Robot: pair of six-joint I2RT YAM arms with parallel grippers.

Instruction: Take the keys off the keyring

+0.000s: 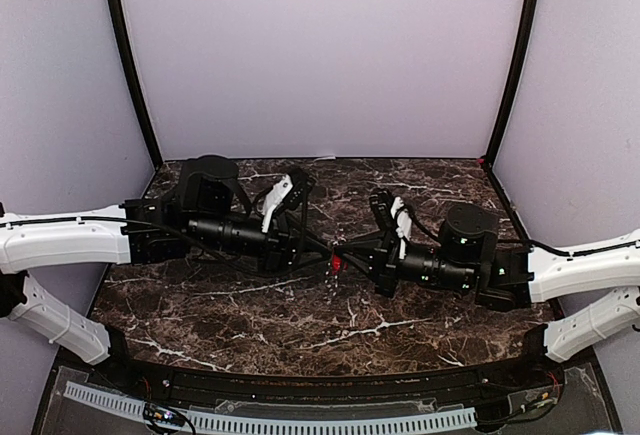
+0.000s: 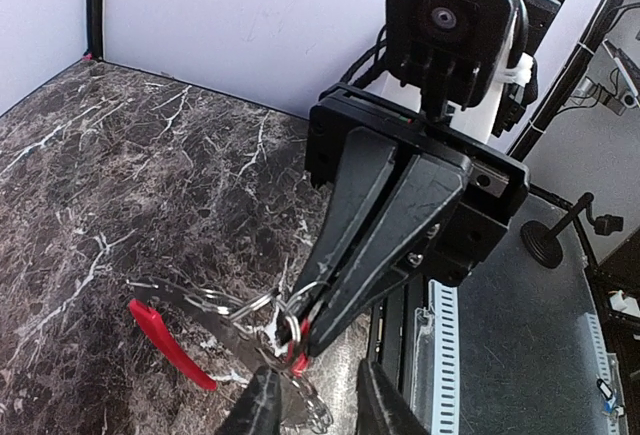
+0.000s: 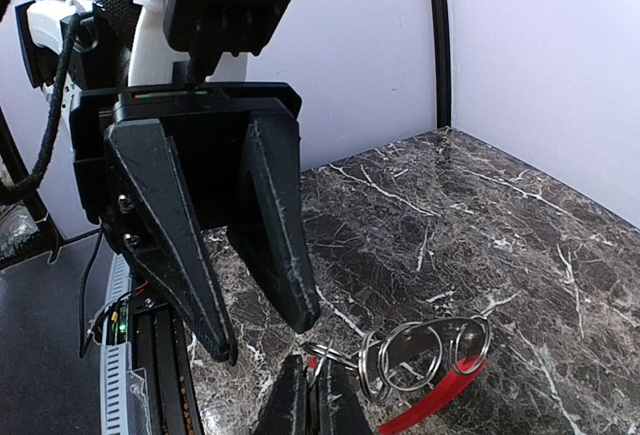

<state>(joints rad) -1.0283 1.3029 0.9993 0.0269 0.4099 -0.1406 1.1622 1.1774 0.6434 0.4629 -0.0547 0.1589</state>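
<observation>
Dark marbled counter (image 1: 400,315) and two arms reaching in over the middle of it: left arm (image 1: 60,240) from one side, right arm (image 1: 590,270) from the other, meeting nose to nose. The right hand (image 2: 303,335) has its fingers pressed together, and by the look of it it's nipping the small end of the bunch. The left hand (image 3: 265,333) is spread wide with nothing in it, tips poised just beside that pinch. The keyring (image 3: 425,355) is a cluster of silvery wire loops sticking out sideways from the right hand's grip, and its red sleeve (image 2: 170,347) curves away beneath. Whether the ring brushes the counter, I can't tell. Then the prize, the tiny key (image 3: 313,361), a speck of red right at the right hand's fingertips. As I read it, the job here is a second grip. The left hand needs to close on the bare wire of the ring, not the slippery sleeve, close in to the key. Then the two can work against each other and thread the key round the coil without springing it. No dish or tray shows anywhere, so a freed key would have to land on the counter.
</observation>
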